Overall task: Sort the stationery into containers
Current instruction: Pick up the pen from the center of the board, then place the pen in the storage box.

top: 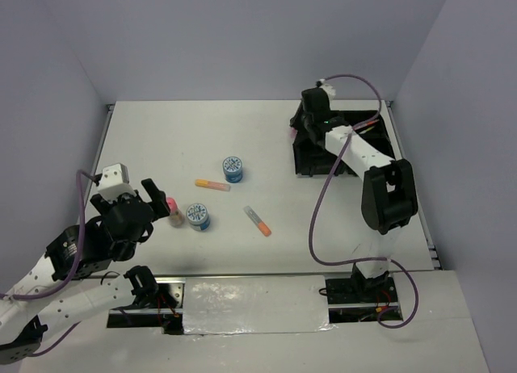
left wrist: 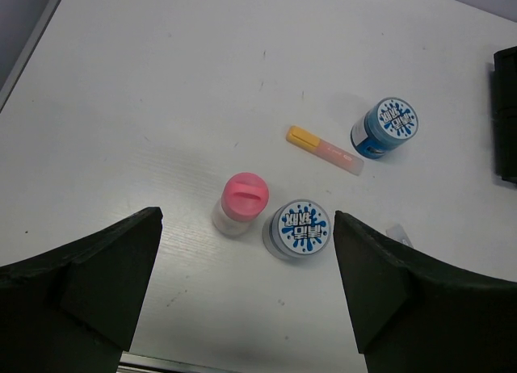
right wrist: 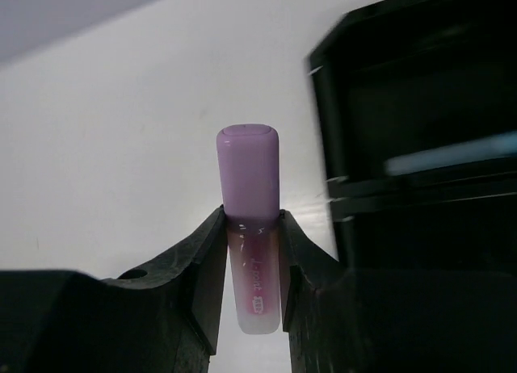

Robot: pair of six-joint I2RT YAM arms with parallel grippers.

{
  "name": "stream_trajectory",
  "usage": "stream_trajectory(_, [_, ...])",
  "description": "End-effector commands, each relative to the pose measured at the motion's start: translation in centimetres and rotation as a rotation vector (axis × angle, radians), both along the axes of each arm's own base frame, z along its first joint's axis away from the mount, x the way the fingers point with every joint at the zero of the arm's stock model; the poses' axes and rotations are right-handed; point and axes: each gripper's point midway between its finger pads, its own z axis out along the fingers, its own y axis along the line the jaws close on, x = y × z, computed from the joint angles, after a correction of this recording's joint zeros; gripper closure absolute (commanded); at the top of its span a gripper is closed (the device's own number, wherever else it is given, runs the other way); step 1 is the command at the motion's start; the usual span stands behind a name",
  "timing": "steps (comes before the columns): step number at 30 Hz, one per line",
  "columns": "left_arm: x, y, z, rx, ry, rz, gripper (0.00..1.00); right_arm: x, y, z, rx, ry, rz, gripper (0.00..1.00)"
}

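My right gripper [right wrist: 253,256] is shut on a purple pen [right wrist: 249,179], whose cap sticks out beyond the fingertips, just left of the black tray [right wrist: 404,74]. A light blue pen [right wrist: 452,155] lies in one tray compartment. In the top view this gripper [top: 297,132] hangs at the tray's [top: 305,165] left edge. My left gripper [left wrist: 246,284] is open above the table, with the pink-capped bottle [left wrist: 242,202] and a blue tub [left wrist: 300,228] just ahead of its fingers. Farther out sit a second blue tub [left wrist: 386,127] and a yellow-capped pen [left wrist: 325,149].
An orange-tipped pen [top: 258,220] lies on the white table right of the near tub [top: 198,217]. The tray stands at the back right, by the table's raised rim [top: 408,159]. Grey walls close in the back and both sides.
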Motion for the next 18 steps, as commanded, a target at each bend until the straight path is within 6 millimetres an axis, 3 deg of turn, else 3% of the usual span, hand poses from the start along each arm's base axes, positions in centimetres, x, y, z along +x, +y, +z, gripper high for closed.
stream_trajectory(1, [-0.1, 0.6, 0.6, -0.024, -0.03, 0.022, 0.01, 3.3, -4.2, 2.4, 0.219, -0.076, -0.339, 1.0])
stream_trajectory(5, [-0.1, 0.5, 0.7, -0.027, -0.032, 0.016, 0.01, 5.3, -7.5, 2.9, 0.211, -0.133, -0.558, 1.0])
stream_trajectory(6, [-0.1, 0.4, 0.6, -0.024, -0.029, 0.014, 0.01, 5.9, -7.7, 3.9, 0.214, -0.158, -0.576, 1.0])
stream_trajectory(10, [0.0, 0.4, 0.6, -0.024, -0.027, 0.013, 0.01, 6.2, -10.6, 3.3, 0.163, -0.13, -0.708, 1.0])
stream_trajectory(14, [0.0, 0.3, 0.6, -0.024, -0.03, 0.008, 0.01, 6.4, -13.4, 1.5, 0.181, -0.105, -0.804, 0.98])
stream_trajectory(18, [0.1, 0.1, 0.6, -0.02, -0.028, 0.0, 0.01, 7.3, -14.3, -0.6, 0.193, -0.057, -0.805, 0.95])
